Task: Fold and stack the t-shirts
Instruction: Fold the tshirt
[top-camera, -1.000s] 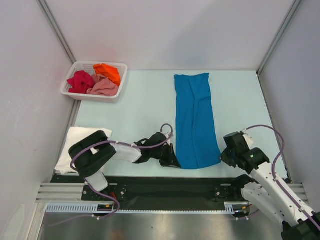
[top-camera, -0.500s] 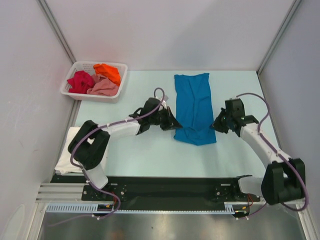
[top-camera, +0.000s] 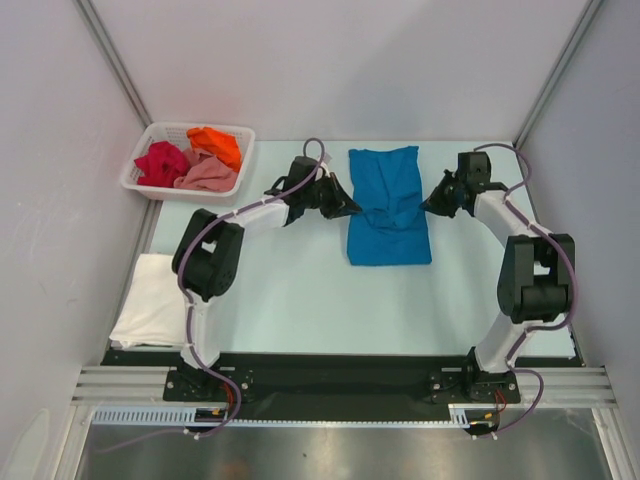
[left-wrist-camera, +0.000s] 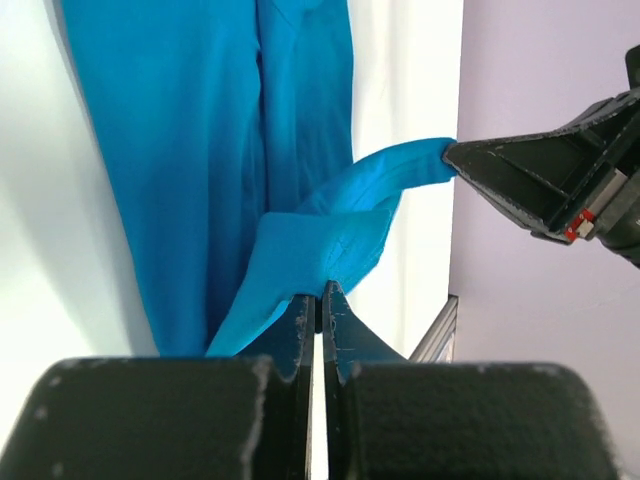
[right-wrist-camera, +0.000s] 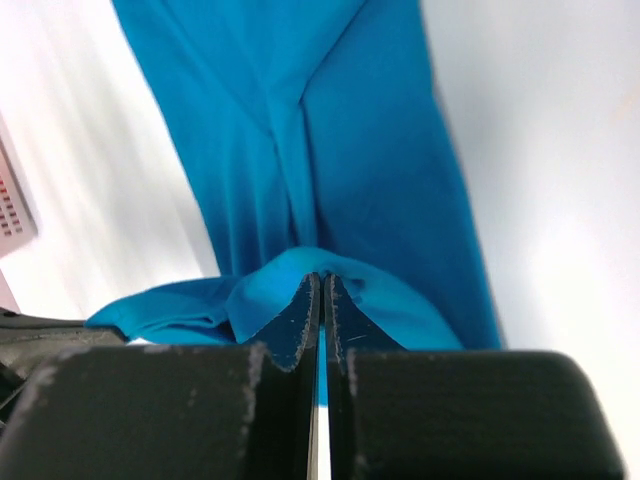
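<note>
Lower left in the overhead view, the white t-shirt (top-camera: 155, 300) lies folded on the surface (top-camera: 290, 300). At centre the blue t-shirt (top-camera: 389, 235) is half doubled, two corners pinched by the left jaws and right jaws, both clamped on cloth. An uneven release would skew the fold, and the thin cloth could slip early. Upper left, the basket (top-camera: 195, 196) holds three more.

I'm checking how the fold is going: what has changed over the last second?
The left gripper and right gripper stayed shut on the near hem of the blue t-shirt and carried it away from the bases toward the far end, doubling the shirt over itself. Unchanged: the white t-shirt at the near left, and the crimson t-shirt, orange t-shirt and pink t-shirt in the basket.
</note>
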